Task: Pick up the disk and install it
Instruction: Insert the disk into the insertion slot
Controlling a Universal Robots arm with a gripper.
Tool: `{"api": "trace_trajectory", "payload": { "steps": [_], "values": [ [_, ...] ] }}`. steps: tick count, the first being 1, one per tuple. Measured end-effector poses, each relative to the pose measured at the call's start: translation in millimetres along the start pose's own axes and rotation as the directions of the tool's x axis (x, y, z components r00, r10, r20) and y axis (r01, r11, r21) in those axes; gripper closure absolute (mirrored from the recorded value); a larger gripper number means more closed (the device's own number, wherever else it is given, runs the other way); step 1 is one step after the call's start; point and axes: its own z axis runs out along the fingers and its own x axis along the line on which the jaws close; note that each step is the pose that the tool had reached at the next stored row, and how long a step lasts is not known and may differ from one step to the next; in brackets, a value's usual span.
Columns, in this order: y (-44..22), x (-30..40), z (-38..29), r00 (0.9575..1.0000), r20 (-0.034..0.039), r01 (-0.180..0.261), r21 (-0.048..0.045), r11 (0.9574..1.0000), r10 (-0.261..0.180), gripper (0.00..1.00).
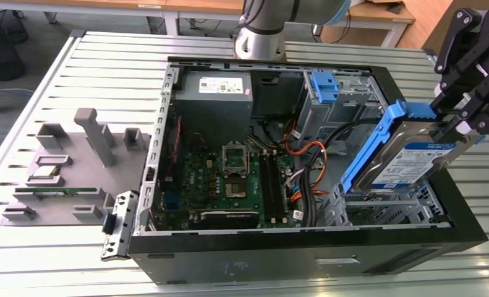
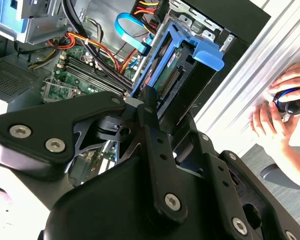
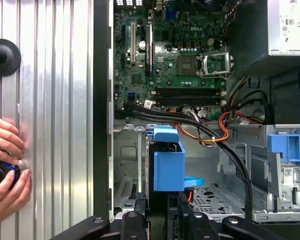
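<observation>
The disk (image 1: 402, 158), a silver hard drive with a white-and-blue label and blue side rails, hangs tilted on edge over the drive cage (image 1: 392, 207) at the exterior view's right of the open computer case. My gripper (image 1: 457, 127) is shut on its upper end. In the second wrist view the disk (image 2: 176, 67) points down toward the case, with the black fingers (image 2: 149, 107) clamped on it. The first wrist view looks along the disk (image 3: 167, 165) from above, its blue rail end over the metal cage floor (image 3: 217, 197).
The open case (image 1: 310, 260) holds a motherboard (image 1: 236, 179), a grey power-supply box (image 1: 215, 86), orange and black cables (image 1: 306, 154) and a bare blue bracket (image 1: 325, 83). A grey fixture (image 1: 71, 167) stands at the exterior view's left. A person's hands (image 3: 5, 170) rest on the slatted table.
</observation>
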Motion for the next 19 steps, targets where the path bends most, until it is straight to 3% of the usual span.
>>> {"api": "trace_trajectory", "payload": {
  "steps": [19],
  "values": [
    [-0.1,0.2,4.6,1.0,-0.0007,0.0,0.0,1.0,0.0,0.65]
  ]
}}
